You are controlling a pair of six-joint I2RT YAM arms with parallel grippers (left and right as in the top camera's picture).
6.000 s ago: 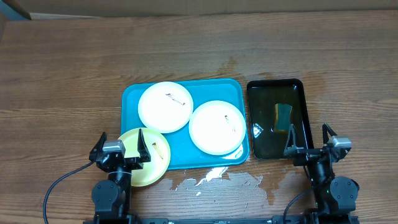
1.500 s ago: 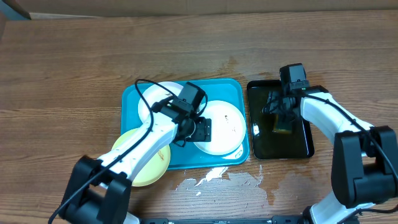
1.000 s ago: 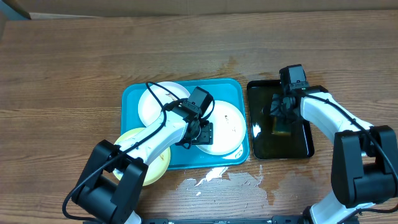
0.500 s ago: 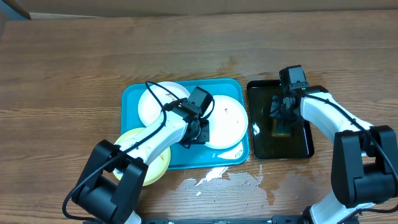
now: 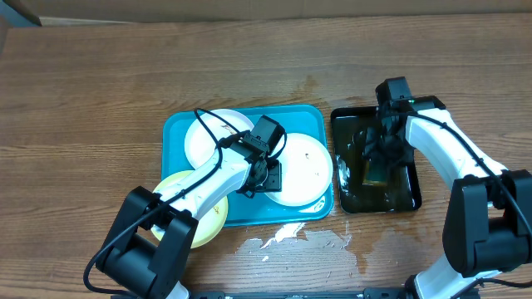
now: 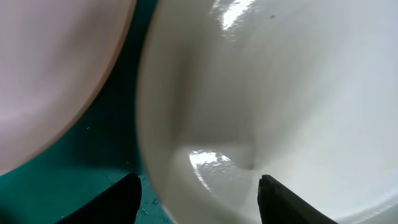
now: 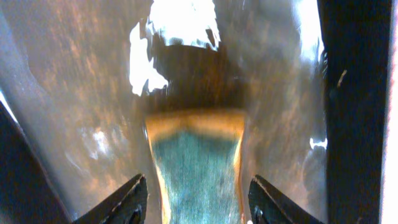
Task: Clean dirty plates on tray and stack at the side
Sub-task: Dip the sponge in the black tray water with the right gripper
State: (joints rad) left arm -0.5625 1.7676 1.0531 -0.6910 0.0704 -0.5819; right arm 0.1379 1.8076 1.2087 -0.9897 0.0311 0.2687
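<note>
Plate [image 5: 306, 170] by the left claw [image 5: 270, 176] has dropped back onto the tray [image 5: 299, 116]; that claw stays wide, right claw [image 7: 198, 196] wide around the sponge [image 7: 198, 155].

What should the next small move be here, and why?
Probably close the right gripper on the yellow-and-green rectangular sponge: its open jaws flank the sponge lying in the wet black rectangular tray, so a grasp looks ready.

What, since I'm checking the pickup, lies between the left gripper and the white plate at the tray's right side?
Nothing visible. The left gripper has its open fingers straddling the white plate at its rim; bare tray and another plate show beside it.
</note>
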